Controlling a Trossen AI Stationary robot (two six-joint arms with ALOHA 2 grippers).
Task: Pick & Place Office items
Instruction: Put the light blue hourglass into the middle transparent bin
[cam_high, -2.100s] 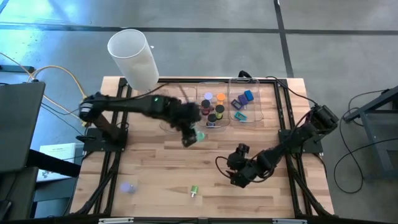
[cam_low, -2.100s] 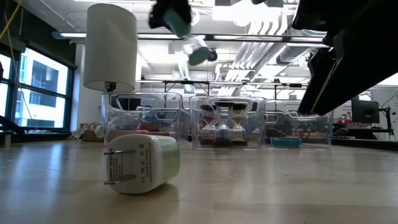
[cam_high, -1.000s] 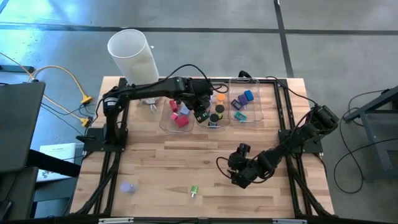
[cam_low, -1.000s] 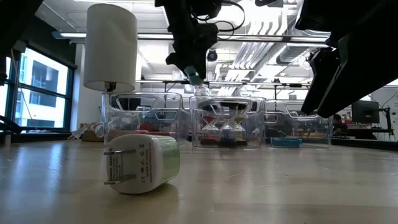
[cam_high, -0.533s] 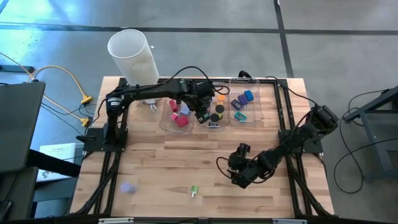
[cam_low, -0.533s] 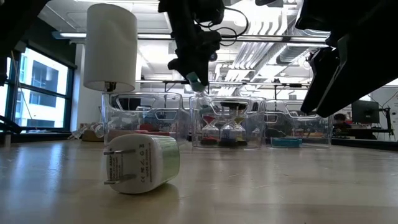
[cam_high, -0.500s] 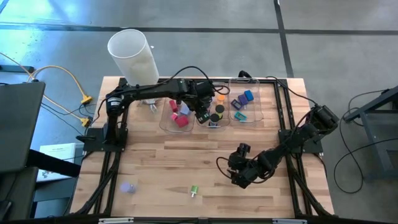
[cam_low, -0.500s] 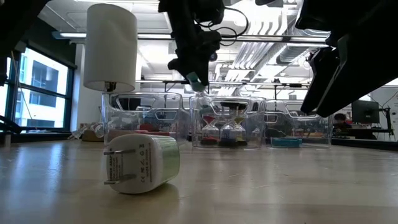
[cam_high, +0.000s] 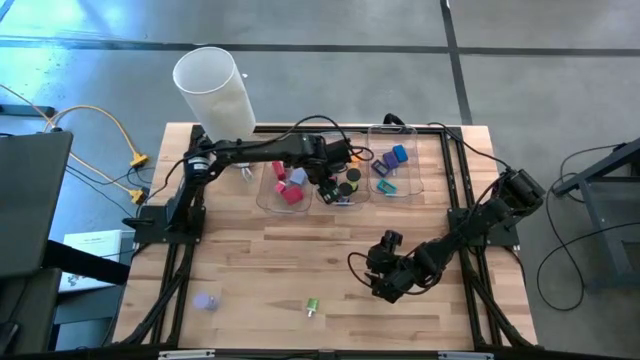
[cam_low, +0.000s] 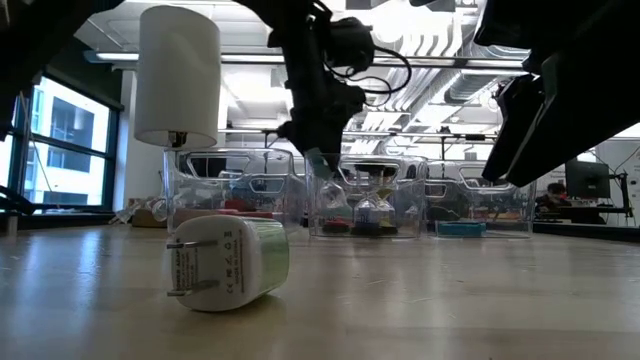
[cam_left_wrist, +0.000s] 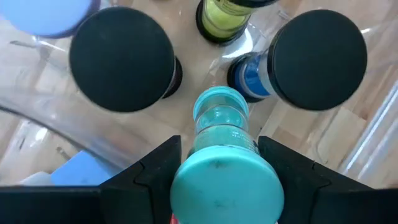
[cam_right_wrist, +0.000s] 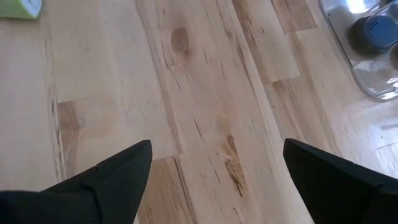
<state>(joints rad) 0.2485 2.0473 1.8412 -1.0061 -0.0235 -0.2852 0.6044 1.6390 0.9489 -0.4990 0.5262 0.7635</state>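
My left gripper (cam_high: 335, 188) reaches down over the middle clear tray (cam_high: 342, 203), shut on a small sand timer with teal caps at both ends. Around the timer in the left wrist view stand two black-capped pieces (cam_left_wrist: 121, 59) (cam_left_wrist: 320, 59), a yellow-green one (cam_left_wrist: 225, 15) and a blue one (cam_left_wrist: 247, 78). In the low view the gripper (cam_low: 318, 158) is at the height of the tray's rim. My right gripper (cam_high: 385, 283) hangs open over bare table near the front right. A green-and-white plug piece (cam_high: 311, 307) and a lavender piece (cam_high: 205, 300) lie on the table near the front edge. My left gripper pinches the timer's clear body just under the upper teal cap (cam_left_wrist: 219, 140) between its two fingers. The fingers come steeply from above, with that cap toward the wrist and the timer's lower end (cam_left_wrist: 219, 102) pointing down into the tray. Whether that end touches the tray floor I cannot tell.
Three clear trays stand in a row at the back: the left one (cam_high: 268, 200) with red and pink blocks, the right one (cam_high: 408, 192) with blue and purple pieces. A big white cylinder (cam_high: 215, 90) stands at the back left corner. Bare wood lies between the trays and my right gripper.
My left gripper has gone down toward the middle tray, keeping hold of the teal-capped sand timer, which now hangs at the rim's height among the black-capped pieces.
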